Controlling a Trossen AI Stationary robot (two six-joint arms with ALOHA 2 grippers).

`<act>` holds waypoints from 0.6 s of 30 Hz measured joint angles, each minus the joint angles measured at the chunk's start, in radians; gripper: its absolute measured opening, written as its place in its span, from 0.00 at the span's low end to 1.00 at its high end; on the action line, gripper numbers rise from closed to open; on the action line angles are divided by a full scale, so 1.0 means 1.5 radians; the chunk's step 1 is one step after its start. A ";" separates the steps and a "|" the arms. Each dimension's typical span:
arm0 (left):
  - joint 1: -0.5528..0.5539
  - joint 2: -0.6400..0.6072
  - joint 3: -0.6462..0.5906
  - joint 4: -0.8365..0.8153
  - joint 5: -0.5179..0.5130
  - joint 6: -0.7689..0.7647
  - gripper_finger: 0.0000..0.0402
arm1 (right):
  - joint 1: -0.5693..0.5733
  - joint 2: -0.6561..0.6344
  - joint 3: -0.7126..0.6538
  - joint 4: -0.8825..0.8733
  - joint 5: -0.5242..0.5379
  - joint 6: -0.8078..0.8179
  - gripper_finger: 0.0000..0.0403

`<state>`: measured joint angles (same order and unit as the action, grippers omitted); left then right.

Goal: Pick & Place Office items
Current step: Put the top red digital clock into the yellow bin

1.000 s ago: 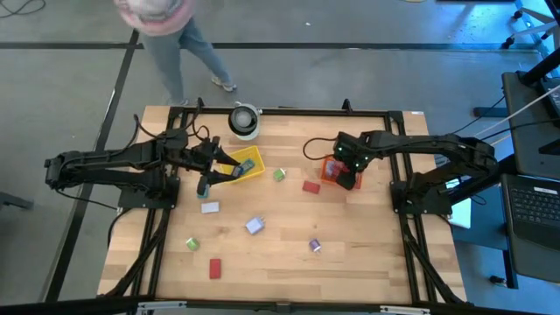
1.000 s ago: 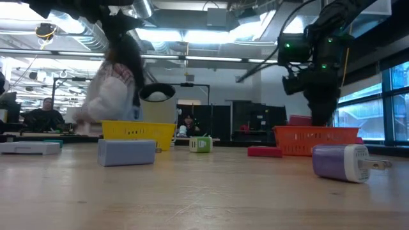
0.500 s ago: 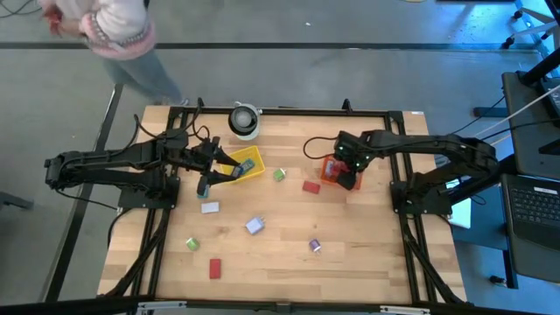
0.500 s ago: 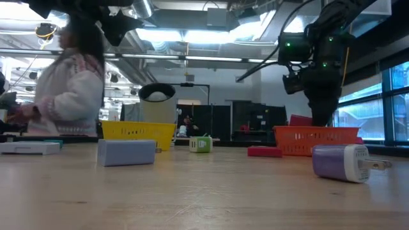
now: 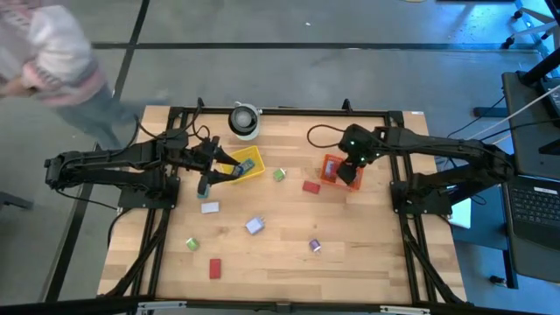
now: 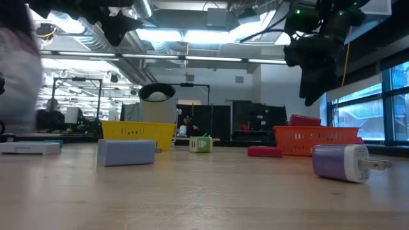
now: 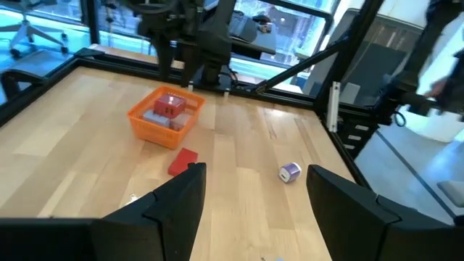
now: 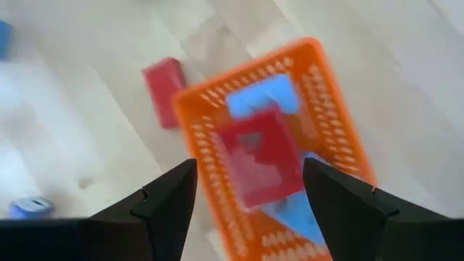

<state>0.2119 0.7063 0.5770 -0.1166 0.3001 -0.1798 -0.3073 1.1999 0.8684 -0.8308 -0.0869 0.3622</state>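
The office items lie scattered on the wooden table: a red block point(image 5: 311, 185), a green one point(image 5: 279, 175), a lavender one point(image 5: 255, 226), a pale block point(image 5: 209, 207), a purple plug point(image 6: 342, 162). A red block point(image 8: 259, 158) and a blue one point(image 8: 261, 99) lie inside the orange mesh basket point(image 5: 332, 161). My right gripper point(image 8: 249, 174) hangs open above that basket, pointing steeply down, with nothing between its fingers. My left gripper point(image 7: 254, 181) is open and holds nothing, nearly level over the yellow mesh basket point(image 5: 251, 168).
A white round object point(image 5: 244, 120) stands at the far edge. A second green block point(image 5: 192, 243) and a red block point(image 5: 214, 267) lie near the front left. A person point(image 5: 52, 61) moves beyond the table's far left corner.
My right gripper has risen out of the orange basket and now hangs well above its rim, tipped a little. The red block stays in the basket. The person behind the table has walked toward the left.
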 joint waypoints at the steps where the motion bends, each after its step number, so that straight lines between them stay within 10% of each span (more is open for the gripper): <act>1: 0.000 0.000 0.000 0.000 -0.009 -0.005 0.58 | 0.011 0.000 0.000 0.013 0.000 0.013 0.63; 7: 0.000 0.000 0.000 -0.021 -0.063 -0.080 0.58 | 0.121 0.000 0.000 0.132 0.028 0.086 0.63; 18: -0.037 0.089 0.000 0.027 -0.076 -0.092 0.59 | 0.335 0.002 0.000 0.204 0.303 0.243 0.63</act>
<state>0.1564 0.8398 0.5770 -0.0766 0.1864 -0.3181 0.1959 1.2027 0.8684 -0.5243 0.3671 0.7271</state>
